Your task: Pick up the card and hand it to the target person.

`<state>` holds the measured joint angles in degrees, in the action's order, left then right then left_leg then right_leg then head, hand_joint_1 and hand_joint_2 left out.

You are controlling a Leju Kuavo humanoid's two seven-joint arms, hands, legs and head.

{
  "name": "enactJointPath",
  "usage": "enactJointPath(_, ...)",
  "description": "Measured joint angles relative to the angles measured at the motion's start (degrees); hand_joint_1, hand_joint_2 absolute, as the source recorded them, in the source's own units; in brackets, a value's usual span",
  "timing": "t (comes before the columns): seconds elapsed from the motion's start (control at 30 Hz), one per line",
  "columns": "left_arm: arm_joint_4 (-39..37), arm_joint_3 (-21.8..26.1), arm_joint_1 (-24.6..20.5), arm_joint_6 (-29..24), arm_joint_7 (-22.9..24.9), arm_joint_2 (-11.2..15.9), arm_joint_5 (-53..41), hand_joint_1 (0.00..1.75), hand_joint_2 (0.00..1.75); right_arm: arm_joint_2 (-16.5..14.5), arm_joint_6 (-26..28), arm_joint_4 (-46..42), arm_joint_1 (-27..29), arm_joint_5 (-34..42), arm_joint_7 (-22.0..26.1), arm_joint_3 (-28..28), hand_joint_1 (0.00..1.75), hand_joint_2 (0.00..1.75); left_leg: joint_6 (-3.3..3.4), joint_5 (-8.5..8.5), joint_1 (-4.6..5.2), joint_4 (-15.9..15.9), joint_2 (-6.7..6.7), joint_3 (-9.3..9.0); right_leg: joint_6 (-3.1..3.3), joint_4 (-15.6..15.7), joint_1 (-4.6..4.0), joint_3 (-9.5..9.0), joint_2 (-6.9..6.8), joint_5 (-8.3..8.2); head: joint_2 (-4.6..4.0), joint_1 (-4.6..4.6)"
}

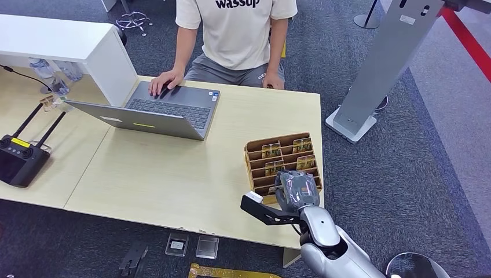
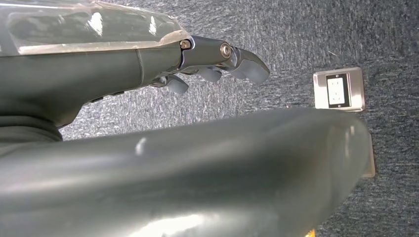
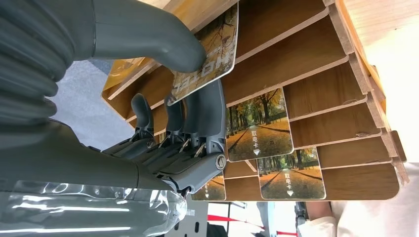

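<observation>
You are looking down at a pale wooden worktop (image 1: 173,174) with a person in a cream T-shirt (image 1: 234,32) seated on its far side, one hand on the keyboard of an open grey laptop (image 1: 168,110). A black remote controller with two antennas (image 1: 20,159) lies at the left of the worktop, with clear plastic bottles (image 1: 55,75) beside a white cabinet (image 1: 63,43) behind it. A grey metal stand on a flat base (image 1: 376,69) rises from the blue-grey carpet to the right.

Near the right front corner of the worktop sits a brown slotted wooden card rack (image 1: 284,162). The right robot hand (image 1: 297,190) reaches over its near rows and hides them from the head view, so from there you cannot see any grip.

The right wrist view shows what the head view does not: the right robot hand (image 3: 192,98) pinches a card printed with an autumn tree-lined road (image 3: 210,57) between its thick grey thumb and darker fingers (image 3: 205,116). The card is tilted, and you cannot tell whether its lower edge has left the slot. More cards of the same print (image 3: 257,126) stand in the slots beside it.

In the left wrist view the left robot hand (image 2: 217,64) hangs over carpet, fingers slightly bent and holding nothing, with a silver floor socket plate (image 2: 339,89) nearby
</observation>
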<state>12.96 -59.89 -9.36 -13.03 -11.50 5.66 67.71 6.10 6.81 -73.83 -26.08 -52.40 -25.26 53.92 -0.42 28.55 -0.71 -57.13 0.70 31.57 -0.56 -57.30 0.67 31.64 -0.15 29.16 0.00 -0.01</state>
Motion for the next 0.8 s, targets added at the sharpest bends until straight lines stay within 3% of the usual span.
enactJointPath(0.37, 0.00, 0.03, 0.01, 0.01, 0.01, 0.00, -0.21, 0.00, 0.00, -0.02, 0.47, 0.01, 0.00, 0.40, 0.06, 0.15, 1.50, 1.75, 0.00, 0.00, 0.00, 0.00, 0.00, -0.01, 0.00, 0.00, 0.00, -0.01, 0.00, 0.00, 0.00, 0.03)
enactJointPath(0.5, 0.00, 0.02, 0.02, 0.81, -0.25, 0.00, -0.44, 0.00, 1.75, -0.02, 0.54, 0.10, -0.04, 0.51, 0.08, 0.25, 1.60, 1.75, 0.00, 0.00, 0.00, 0.00, 0.00, -0.01, 0.00, 0.00, 0.00, -0.01, 0.00, 0.00, 0.00, 0.01)
enactJointPath(0.8, 0.00, 0.06, 0.23, 1.34, -0.94, 0.01, -0.89, 0.00, 1.75, 0.07, 0.76, -0.13, -0.09, 0.94, -0.34, 0.11, 1.61, 1.75, 0.00, 0.00, 0.00, 0.00, 0.00, -0.01, 0.00, 0.00, 0.00, -0.01, 0.00, 0.00, 0.00, 0.04)
